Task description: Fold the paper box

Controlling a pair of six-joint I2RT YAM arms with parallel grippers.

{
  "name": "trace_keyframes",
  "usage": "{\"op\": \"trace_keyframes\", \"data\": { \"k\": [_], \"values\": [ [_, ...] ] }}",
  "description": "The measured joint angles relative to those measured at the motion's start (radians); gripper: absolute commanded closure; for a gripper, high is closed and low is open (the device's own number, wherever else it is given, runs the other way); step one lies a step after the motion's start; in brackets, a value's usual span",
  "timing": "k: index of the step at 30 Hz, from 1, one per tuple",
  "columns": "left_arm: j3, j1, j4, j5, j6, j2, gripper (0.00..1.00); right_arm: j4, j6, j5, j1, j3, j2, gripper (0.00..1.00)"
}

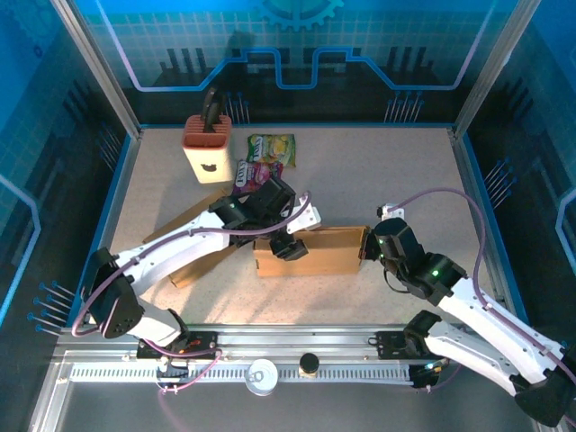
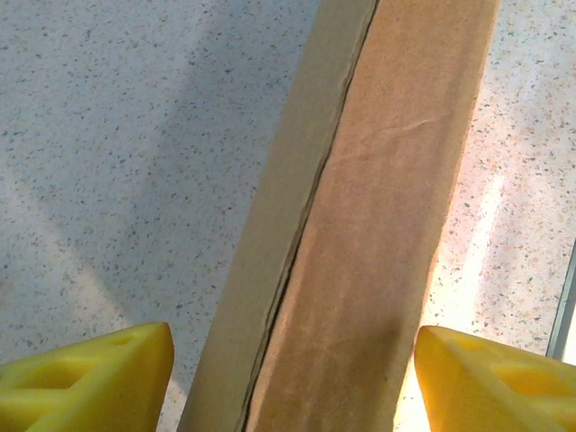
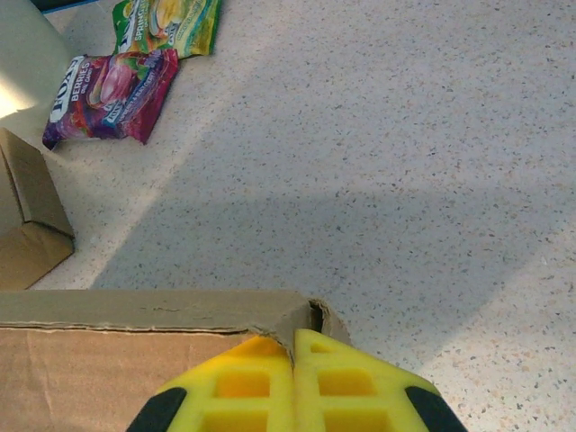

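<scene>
A brown paper box [image 1: 324, 254] lies at the middle of the table [image 1: 423, 180]. The left gripper [image 1: 288, 245] straddles its upper edge, jaws apart, holding nothing. The right gripper [image 3: 293, 382] is clenched, pads together at the box's right corner. The cardboard looks light, stiff and easily creased, so it is best pinched along flap edges.

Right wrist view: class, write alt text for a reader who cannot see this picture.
The right arm's yellow tool, shut, meets the top corner of a brown cardboard box at the bottom of the frame. Beyond lies a speckled table, with a purple snack packet and a green snack packet at top left.
</scene>
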Motion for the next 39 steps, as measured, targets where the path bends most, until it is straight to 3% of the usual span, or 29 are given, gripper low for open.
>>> {"op": "trace_keyframes", "data": {
  "k": [11, 17, 25, 39],
  "values": [
    [-0.003, 0.003, -0.087, -0.273, -0.353, -0.348, 0.37, -0.012, 0.000, 0.011, 0.013, 0.020, 0.023, 1.00],
    [-0.062, 0.029, -0.229, -0.326, -0.491, -0.348, 0.37, -0.014, 0.004, 0.011, 0.014, 0.022, 0.026, 1.00],
    [-0.076, 0.068, -0.300, -0.332, -0.525, -0.304, 0.50, -0.024, 0.011, 0.011, 0.014, 0.027, 0.026, 1.00],
    [-0.077, 0.094, -0.274, -0.292, -0.499, -0.272, 0.69, -0.032, 0.011, 0.010, 0.014, 0.031, 0.025, 1.00]
  ]
}}
